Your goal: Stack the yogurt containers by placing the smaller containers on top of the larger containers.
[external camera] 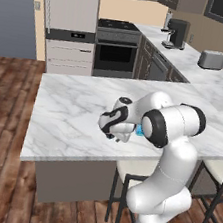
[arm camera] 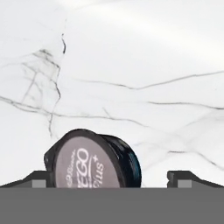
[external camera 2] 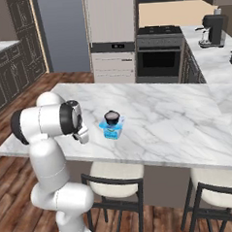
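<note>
Gripper point(arm camera: 111, 180) wide open, empty. Right at the tips, crowding one fingertip point(arm camera: 38, 178): cup point(arm camera: 89, 162), dark, round, grey lid turned toward the hand. Hard to say whether upright or tipped.

Looks small and light; probably stiff plastic, smooth-walled, so likely slippery under a lazy pinch. Best taken across the round wall just under the lid rim, pads square on opposite sides. Not by the lid, likely thin and bendy. Needs centring first: spare gap on the far fingertip's side.

Just beyond the hand, off to its side: tub point(external camera 2: 112, 132), light blue, squarish, already carrying that same cup point(external camera 2: 111, 117) on top. Thin, see-through walls by the look, so probably easy to shove or tip. Worth coming down from above rather than sliding in sideways.

Bare marble all round the hand on the counter point(external camera 2: 162, 120), with plenty of room to lift and carry. Counter's near edge close behind the hand, stools point(external camera 2: 112, 186) tucked beneath, so no dragging backward.

Farther off, well apart: oven point(external camera 2: 160, 57), toaster point(external camera: 211, 59), coffee machine point(external camera: 175, 33). No obstacle.
</note>
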You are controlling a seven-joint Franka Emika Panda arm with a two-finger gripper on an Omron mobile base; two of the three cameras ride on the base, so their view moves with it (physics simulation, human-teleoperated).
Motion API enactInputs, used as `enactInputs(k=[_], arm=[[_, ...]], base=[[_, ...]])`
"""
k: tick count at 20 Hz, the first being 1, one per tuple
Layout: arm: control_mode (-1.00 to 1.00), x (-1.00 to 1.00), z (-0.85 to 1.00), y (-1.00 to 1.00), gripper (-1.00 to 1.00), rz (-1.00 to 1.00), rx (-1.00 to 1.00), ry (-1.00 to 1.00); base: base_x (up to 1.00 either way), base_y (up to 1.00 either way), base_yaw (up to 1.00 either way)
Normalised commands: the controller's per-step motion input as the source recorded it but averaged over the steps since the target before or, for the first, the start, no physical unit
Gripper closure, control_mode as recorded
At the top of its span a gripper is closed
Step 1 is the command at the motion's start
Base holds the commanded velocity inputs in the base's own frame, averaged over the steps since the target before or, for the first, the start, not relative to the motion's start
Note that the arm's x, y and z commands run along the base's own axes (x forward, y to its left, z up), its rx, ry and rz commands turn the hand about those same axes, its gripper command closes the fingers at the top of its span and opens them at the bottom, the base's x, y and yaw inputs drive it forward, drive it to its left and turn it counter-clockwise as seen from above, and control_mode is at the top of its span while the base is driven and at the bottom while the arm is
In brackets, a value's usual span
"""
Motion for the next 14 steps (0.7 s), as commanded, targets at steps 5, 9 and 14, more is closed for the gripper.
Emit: enactInputs(k=[5, 9, 14], arm=[[-1.00, 0.00, -0.21, 0.00, -1.00, 0.00, -0.01, 0.00], [-1.00, 0.00, -0.18, 0.00, -1.00, 0.00, 0.00, 0.00], [-1.00, 0.00, -0.12, 0.00, 1.00, 0.00, 0.00, 0.00]], base=[[0.00, 0.00, 0.00], [0.00, 0.00, 0.00], [0.00, 0.00, 0.00]])
